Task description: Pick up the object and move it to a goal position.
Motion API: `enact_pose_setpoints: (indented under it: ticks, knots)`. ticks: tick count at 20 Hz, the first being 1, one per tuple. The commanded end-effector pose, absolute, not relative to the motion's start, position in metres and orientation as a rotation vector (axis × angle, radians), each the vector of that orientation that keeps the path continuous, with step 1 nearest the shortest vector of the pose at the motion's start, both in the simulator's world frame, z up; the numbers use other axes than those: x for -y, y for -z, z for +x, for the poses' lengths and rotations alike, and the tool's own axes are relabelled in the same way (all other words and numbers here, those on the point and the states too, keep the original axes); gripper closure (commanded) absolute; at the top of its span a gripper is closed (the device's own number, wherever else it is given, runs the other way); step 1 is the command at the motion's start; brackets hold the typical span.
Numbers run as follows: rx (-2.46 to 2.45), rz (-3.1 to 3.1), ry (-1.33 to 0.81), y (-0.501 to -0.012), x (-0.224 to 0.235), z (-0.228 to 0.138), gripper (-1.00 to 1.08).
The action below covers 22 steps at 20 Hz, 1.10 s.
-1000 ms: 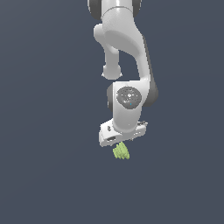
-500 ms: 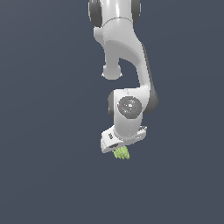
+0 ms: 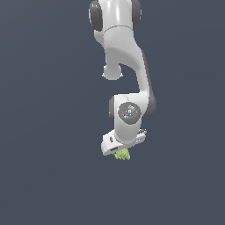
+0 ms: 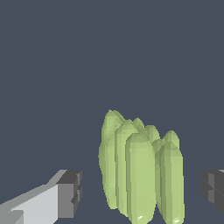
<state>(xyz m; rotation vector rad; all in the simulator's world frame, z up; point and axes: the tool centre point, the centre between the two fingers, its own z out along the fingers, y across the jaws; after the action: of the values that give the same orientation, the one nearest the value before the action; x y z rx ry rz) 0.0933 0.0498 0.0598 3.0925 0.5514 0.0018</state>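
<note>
— How does the gripper (image 3: 121,151) stand?
— Its dark pads (image 4: 70,192) sit apart on either side of the object (image 4: 140,170), with gaps visible; I cannot tell whether it grips.
— And the object?
— The yellow-green ridged lump pokes out just below the gripper, under the white arm (image 3: 127,88).

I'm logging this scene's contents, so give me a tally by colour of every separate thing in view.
Yellow-green: 1, the small lumpy ridged object
White: 1, the robot arm with its grey-padded tool
Total: 2
</note>
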Motion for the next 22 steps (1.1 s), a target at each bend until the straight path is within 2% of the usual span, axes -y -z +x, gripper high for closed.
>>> enact_pose_setpoints:
  ticks: [1,9,10,22]
  knots:
    - [-0.552,3.092,0.000,-0.045,-0.050,0.092,-0.92]
    - [-0.555,3.092,0.000,-0.032,-0.050,0.094,-0.92]
    - [-0.555,3.092,0.000,-0.032,-0.050,0.094,1.08]
    - [-0.549,3.091,-0.002,-0.035,-0.047,0.094,1.08]
